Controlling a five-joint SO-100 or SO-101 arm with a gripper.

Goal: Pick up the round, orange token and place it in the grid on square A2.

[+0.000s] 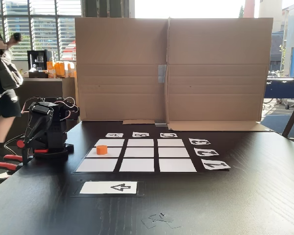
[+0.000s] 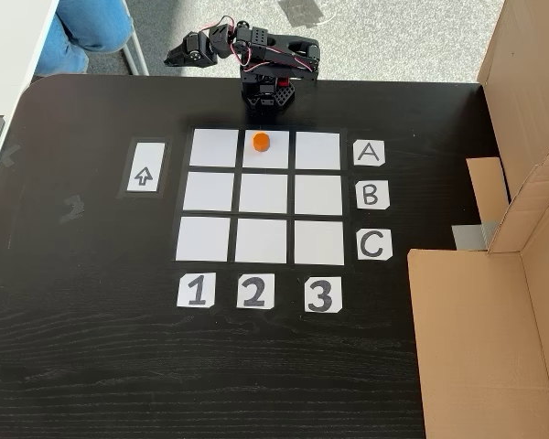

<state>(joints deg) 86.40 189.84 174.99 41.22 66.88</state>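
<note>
One token: the token (image 2: 261, 141) is a small orange puck sitting flat on a white cell of the grid (image 2: 263, 240), narrower than the cell.
Cell: in the top-down fixed view it lies in the row beside label A and the column above label 2, so on square A2 (image 2: 276, 160), toward the cell's far edge, nearest the arm's base.
Other view: in the low fixed view the token (image 1: 102, 149) sits in the middle cell of the left column, under label A.
Task state: judged from this, the token already rests where it is meant to go.
Handling: it looks like light, rigid plastic with short faceted sides; likely slick, not fragile. The best hold would be across the side walls from above, low on the puck.
Gripper: the gripper (image 2: 176, 60) is folded back beyond the table edge, well apart from the token and holding nothing; its jaws are shut.
Arm base: just beyond the grid, close to the token.
Surroundings: the arrow card (image 2: 144, 176) lies beside the grid; a cardboard screen (image 1: 171, 68) stands behind the table.
</note>
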